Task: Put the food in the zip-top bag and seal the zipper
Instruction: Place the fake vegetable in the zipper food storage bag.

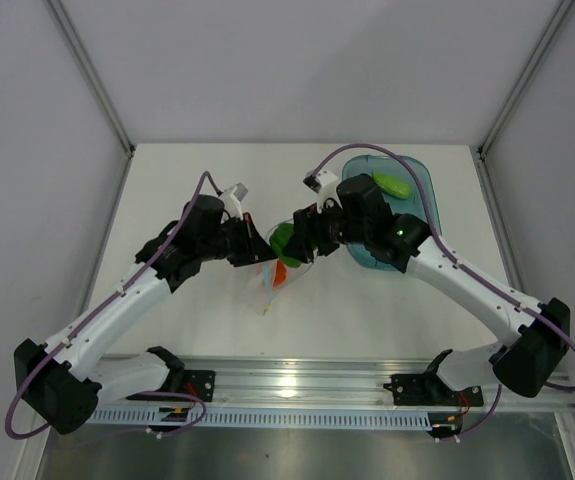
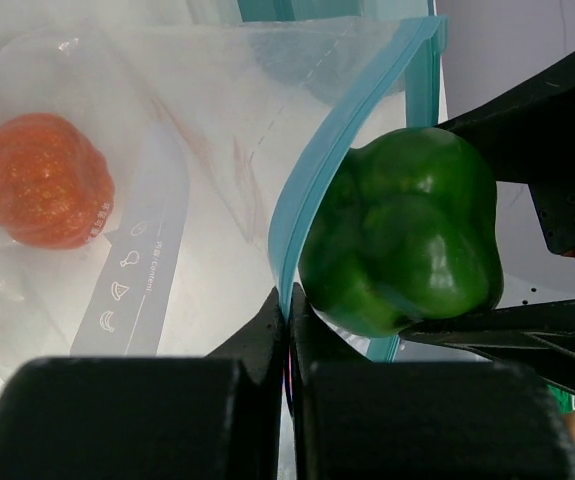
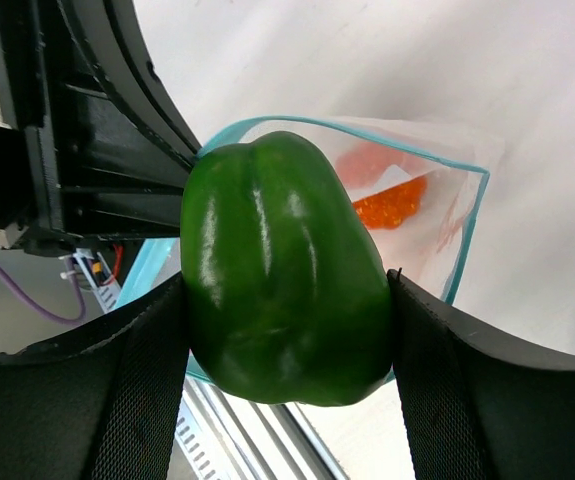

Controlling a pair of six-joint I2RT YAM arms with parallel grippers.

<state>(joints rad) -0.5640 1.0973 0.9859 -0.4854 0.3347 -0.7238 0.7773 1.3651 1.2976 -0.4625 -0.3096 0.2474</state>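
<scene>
The clear zip-top bag (image 1: 271, 268) hangs over mid-table with an orange toy vegetable (image 2: 44, 180) inside; the orange piece also shows in the right wrist view (image 3: 392, 203). My left gripper (image 2: 290, 300) is shut on the bag's light blue zipper strip (image 2: 312, 175), holding the mouth open. My right gripper (image 3: 287, 320) is shut on a green toy pepper (image 3: 282, 265) and holds it at the bag's mouth (image 1: 289, 243). The pepper also shows in the left wrist view (image 2: 402, 230), just outside the zipper edge. A lighter green piece (image 1: 392, 185) lies in the blue tray.
A translucent blue oval tray (image 1: 422, 180) stands at the back right, partly under my right arm. A white clip-like object (image 1: 235, 194) is near my left wrist. An aluminium rail (image 1: 297, 385) runs along the near edge.
</scene>
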